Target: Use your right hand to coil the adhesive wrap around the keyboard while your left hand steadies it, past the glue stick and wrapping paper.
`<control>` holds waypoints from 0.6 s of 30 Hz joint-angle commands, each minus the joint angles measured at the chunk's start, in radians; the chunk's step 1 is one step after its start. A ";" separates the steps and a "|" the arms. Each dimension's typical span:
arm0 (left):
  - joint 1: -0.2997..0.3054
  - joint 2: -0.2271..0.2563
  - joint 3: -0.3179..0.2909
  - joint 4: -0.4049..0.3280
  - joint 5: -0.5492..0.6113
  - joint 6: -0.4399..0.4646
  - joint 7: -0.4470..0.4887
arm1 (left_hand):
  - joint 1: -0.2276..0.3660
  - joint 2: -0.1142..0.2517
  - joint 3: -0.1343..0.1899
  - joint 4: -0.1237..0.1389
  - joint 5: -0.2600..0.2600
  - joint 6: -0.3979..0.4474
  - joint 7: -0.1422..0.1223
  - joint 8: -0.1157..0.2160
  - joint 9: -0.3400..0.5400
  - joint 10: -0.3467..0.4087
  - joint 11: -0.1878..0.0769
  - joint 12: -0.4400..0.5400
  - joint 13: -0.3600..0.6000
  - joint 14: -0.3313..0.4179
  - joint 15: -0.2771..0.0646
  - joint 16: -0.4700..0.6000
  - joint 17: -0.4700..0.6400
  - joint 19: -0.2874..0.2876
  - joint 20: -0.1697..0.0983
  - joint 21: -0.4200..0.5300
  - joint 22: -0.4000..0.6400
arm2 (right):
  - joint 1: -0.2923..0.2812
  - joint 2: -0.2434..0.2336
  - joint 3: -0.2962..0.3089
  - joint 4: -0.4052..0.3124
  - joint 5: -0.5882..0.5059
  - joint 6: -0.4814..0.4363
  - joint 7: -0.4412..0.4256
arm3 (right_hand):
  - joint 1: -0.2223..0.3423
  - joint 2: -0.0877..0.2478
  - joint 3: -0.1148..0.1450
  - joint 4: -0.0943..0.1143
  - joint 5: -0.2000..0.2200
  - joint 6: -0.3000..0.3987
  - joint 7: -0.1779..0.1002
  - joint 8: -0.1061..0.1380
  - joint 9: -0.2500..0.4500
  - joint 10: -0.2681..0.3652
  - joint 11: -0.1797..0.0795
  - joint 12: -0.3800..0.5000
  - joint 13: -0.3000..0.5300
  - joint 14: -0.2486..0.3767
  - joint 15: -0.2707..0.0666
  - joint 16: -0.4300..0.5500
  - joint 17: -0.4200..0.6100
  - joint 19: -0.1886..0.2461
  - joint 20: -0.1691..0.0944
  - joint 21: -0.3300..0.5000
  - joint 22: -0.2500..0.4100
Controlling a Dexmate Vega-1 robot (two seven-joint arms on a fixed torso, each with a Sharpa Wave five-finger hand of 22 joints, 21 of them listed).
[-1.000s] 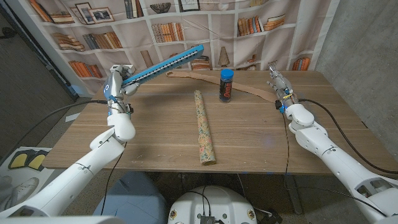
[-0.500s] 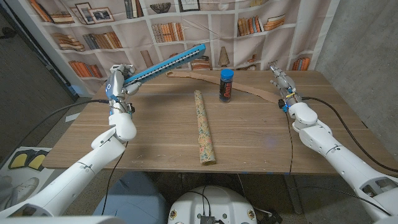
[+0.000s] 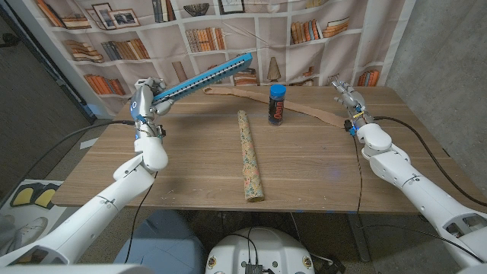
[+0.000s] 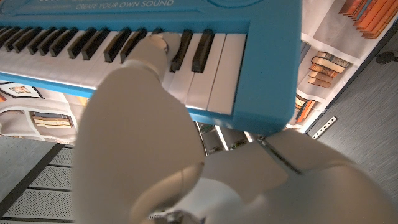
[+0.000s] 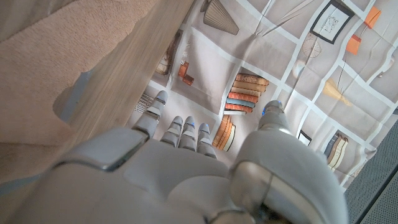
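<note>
Right hand (image 3: 344, 97): fingers apart, holding nothing, at the right end of the tan adhesive wrap strip (image 3: 304, 109), which runs leftward along the far wooden bench (image 3: 190, 164). Left hand (image 3: 144, 99) grips the raised blue keyboard (image 3: 205, 76), far left.

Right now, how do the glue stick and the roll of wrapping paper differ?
The glue stick stands upright; the wrapping paper lies flat on the table. The glue stick is short, dark-bodied with a blue cap; the wrapping paper is a long, pale, patterned roll. The glue stick sits farther from the robot. Both are cylinders, untouched by either hand.
</note>
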 commanded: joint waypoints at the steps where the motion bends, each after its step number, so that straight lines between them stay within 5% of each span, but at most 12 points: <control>1: -0.018 -0.003 0.009 0.013 0.004 -0.001 0.001 | 0.015 0.039 0.024 0.026 0.233 -0.003 -0.004 0.007 0.000 -0.005 0.003 0.270 0.312 0.303 -0.112 0.314 0.517 0.199 -0.198 0.487 0.518 | 0.016 -0.020 -0.002 0.025 -0.021 -0.002 0.003 | 0.013 -0.002 0.005 0.000 -0.002 0.004 -0.007 0.009 0.003 -0.002 -0.004 -0.001 0.005 0.006 -0.013 0.009 0.002 -0.009 0.003 -0.005 0.004; 18: -0.035 -0.008 0.025 0.021 0.014 0.004 0.004 | 0.016 0.039 0.021 0.025 0.240 -0.004 -0.009 0.016 -0.002 -0.001 -0.002 0.272 0.311 0.305 -0.116 0.319 0.512 0.201 -0.200 0.490 0.515 | 0.025 -0.054 -0.003 0.037 -0.036 -0.010 0.015 | 0.041 -0.015 0.011 0.007 -0.005 0.014 -0.005 0.011 0.003 0.041 -0.016 0.016 0.007 0.034 -0.038 0.018 0.005 -0.015 -0.007 -0.009 0.004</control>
